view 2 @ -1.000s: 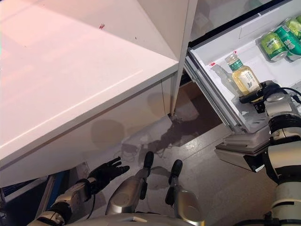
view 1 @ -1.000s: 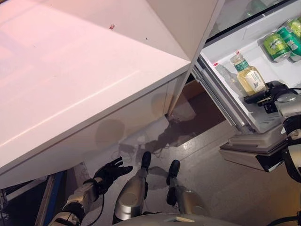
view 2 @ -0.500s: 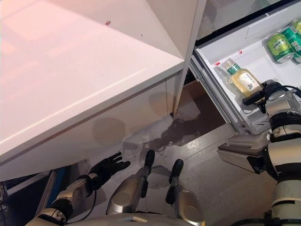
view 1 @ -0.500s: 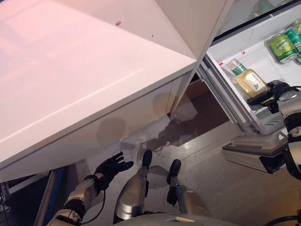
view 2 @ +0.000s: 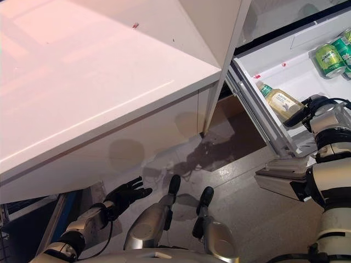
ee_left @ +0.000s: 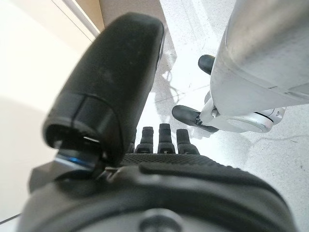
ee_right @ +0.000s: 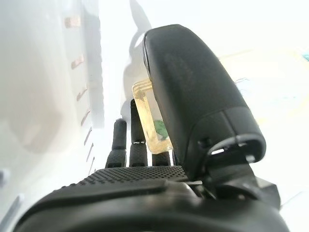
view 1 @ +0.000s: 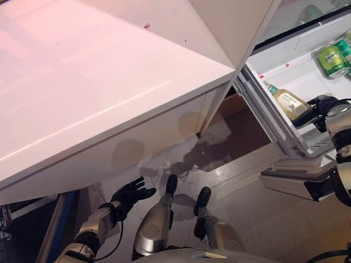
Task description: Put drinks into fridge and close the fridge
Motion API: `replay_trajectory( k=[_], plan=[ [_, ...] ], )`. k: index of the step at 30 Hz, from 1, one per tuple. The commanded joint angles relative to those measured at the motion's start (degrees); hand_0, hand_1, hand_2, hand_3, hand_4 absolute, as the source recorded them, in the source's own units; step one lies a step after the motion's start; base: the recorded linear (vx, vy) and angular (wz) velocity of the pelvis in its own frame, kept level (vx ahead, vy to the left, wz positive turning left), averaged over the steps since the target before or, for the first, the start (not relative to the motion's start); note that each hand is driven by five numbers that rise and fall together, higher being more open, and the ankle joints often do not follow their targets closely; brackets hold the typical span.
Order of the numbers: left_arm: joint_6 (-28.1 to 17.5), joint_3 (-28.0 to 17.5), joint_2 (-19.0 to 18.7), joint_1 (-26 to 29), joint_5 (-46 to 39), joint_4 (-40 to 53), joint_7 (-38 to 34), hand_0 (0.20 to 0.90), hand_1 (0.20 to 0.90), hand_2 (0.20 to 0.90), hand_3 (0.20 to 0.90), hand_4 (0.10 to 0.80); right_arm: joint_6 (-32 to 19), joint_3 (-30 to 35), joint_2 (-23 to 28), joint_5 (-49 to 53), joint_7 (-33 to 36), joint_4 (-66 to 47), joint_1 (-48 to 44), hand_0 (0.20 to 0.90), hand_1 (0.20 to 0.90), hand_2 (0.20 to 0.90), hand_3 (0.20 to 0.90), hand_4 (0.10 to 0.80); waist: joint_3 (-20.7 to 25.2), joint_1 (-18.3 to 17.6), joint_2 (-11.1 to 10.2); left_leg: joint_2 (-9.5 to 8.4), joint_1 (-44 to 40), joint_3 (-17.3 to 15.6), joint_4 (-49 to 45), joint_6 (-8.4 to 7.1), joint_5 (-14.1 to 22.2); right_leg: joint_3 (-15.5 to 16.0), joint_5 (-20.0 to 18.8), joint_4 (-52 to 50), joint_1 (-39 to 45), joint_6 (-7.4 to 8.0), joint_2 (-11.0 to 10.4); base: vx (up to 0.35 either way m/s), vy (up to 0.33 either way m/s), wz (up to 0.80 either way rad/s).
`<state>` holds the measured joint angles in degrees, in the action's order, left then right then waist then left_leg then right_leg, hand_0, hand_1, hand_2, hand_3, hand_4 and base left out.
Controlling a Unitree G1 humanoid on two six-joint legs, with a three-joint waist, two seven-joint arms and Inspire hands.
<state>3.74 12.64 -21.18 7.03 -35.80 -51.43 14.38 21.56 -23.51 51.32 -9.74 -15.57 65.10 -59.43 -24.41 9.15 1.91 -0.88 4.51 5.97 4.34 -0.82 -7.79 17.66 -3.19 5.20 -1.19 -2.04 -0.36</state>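
Observation:
A clear bottle of yellow drink (view 1: 288, 101) with a green cap lies tilted on the white shelf (view 1: 299, 68) of the open fridge at the right. My right hand (view 1: 317, 106) is at the bottle's base, with straight fingers (ee_right: 137, 145) and its thumb (ee_right: 193, 96) beside the bottle (ee_right: 150, 123). Green cans (view 1: 335, 57) lie further back on the same shelf. My left hand (view 1: 130, 194) hangs low over the floor with its fingers (ee_left: 164, 137) spread and holds nothing.
A large white counter (view 1: 109, 82) fills the left and middle. A white panel (view 1: 238, 24) stands at the fridge's near edge. A grey lower fridge part (view 1: 299, 178) juts out below the shelf.
The bottle was already tilted in my right hand's grip and now lies tipped, cap toward the fridge's left. The right hand stays at its base. The whole view has shifted a little.

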Motion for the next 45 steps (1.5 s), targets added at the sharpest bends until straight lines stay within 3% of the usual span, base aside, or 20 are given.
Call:
replay_trajectory(
  k=[1, 11, 16, 22, 25, 29, 33, 39, 45],
  plan=[
    [0.00, 0.73, -2.07, -3.22, 3.82, 0.56, 0.89, 0.900, 0.900, 0.900, 0.900, 0.800, -0.17, -6.49, 5.75, -1.70, -4.50, -5.23, -1.86, 0.900, 0.900, 0.900, 0.900, 0.800, 3.35, 0.03, -2.40, 1.25, 0.04, -4.67, -3.11, -0.60, 5.12, -2.76, 4.29, -8.45, -2.17, 2.60, -1.64, 0.030, 0.046, -0.01],
    [2.32, -1.60, -2.01, -4.55, 8.99, -1.99, -0.74, 0.900, 0.900, 0.900, 0.900, 0.800, -3.16, -4.23, 14.32, -2.32, -11.28, -18.98, 1.01, 0.900, 0.900, 0.900, 0.900, 0.800, 10.45, -2.90, -6.35, 1.24, -5.01, -6.68, -2.05, -0.46, 6.42, -4.59, 4.32, -7.13, 2.42, 3.58, -1.67, 0.032, 0.049, -0.09],
    [2.24, -2.41, -0.97, -5.48, 10.21, -4.46, -1.24, 0.900, 0.900, 0.900, 0.900, 0.800, -3.59, -2.55, 17.96, -0.78, -10.75, -24.91, 1.40, 0.900, 0.900, 0.900, 0.900, 0.800, 14.14, -4.88, -7.43, 1.11, -7.58, -8.29, -1.80, -0.24, 7.53, -6.16, 4.15, -6.28, 4.24, 4.10, -1.65, 0.042, 0.078, -0.22],
    [2.37, -3.74, -0.38, -6.52, 11.82, -7.96, -0.49, 0.900, 0.900, 0.900, 0.900, 0.800, -3.98, 3.59, 21.46, 6.43, -3.82, -31.45, 3.36, 0.900, 0.900, 0.900, 0.900, 0.800, 17.73, -7.13, -7.60, 1.07, -9.40, -10.16, -1.85, 0.22, 8.79, -7.98, 4.72, -6.36, 5.18, 4.38, -1.48, 0.043, 0.060, -0.26],
    [1.83, -4.53, -0.23, -7.25, 13.55, -10.18, 0.56, 0.900, 0.900, 0.900, 0.900, 0.800, -3.92, 11.30, 21.96, 20.03, 6.60, -35.47, 7.47, 0.900, 0.900, 0.900, 0.900, 0.800, 18.71, -8.09, -7.44, 0.98, -10.47, -10.58, -2.14, 0.57, 9.88, -8.96, 5.50, -6.74, 5.86, 4.33, -1.34, 0.065, 0.036, -0.25],
    [0.55, -4.65, 0.57, -8.23, 14.36, -12.35, 1.18, 0.900, 0.900, 0.900, 0.900, 0.800, -6.69, 23.18, 18.48, 38.96, 18.14, -38.69, 15.32, 0.900, 0.900, 0.900, 0.900, 0.800, 19.50, -9.10, -6.81, 0.81, -11.49, -11.03, -2.66, 0.90, 11.15, -9.81, 6.10, -7.14, 6.52, 4.53, -1.39, 0.072, 0.025, -0.13],
    [-0.82, -2.98, 2.27, -9.11, 14.72, -14.02, 1.36, 0.900, 0.900, 0.900, 0.900, 0.800, -13.80, 36.72, 7.95, 56.28, 25.94, -37.50, 25.71, 0.900, 0.900, 0.900, 0.900, 0.800, 19.97, -9.36, -5.57, 0.64, -12.92, -11.27, -3.47, 1.22, 12.66, -9.73, 6.79, -7.65, 7.78, 4.66, -1.86, 0.120, 0.028, -0.18],
    [-1.35, -1.21, 3.54, -9.37, 13.80, -15.03, 0.58, 0.900, 0.900, 0.900, 0.900, 0.800, -21.42, 41.92, -1.93, 62.85, 34.33, -37.24, 30.80, 0.900, 0.900, 0.900, 0.900, 0.800, 20.03, -8.87, -4.75, 0.13, -12.86, -10.39, -6.24, 2.23, 14.40, -9.76, 8.57, -10.93, 7.66, 4.23, -2.60, 0.123, -0.008, -0.03],
    [-1.37, -0.98, 3.35, -9.17, 12.59, -13.70, 0.34, 0.900, 0.900, 0.900, 0.900, 0.800, -24.25, 42.53, -5.61, 65.75, 36.72, -37.31, 33.01, 0.900, 0.900, 0.900, 0.900, 0.800, 17.33, -7.98, -4.55, -1.09, -10.01, -8.17, -13.05, 3.86, 17.17, -9.78, 10.74, -16.71, 5.37, 3.03, -3.50, 0.056, -0.020, 0.04]
  ],
)
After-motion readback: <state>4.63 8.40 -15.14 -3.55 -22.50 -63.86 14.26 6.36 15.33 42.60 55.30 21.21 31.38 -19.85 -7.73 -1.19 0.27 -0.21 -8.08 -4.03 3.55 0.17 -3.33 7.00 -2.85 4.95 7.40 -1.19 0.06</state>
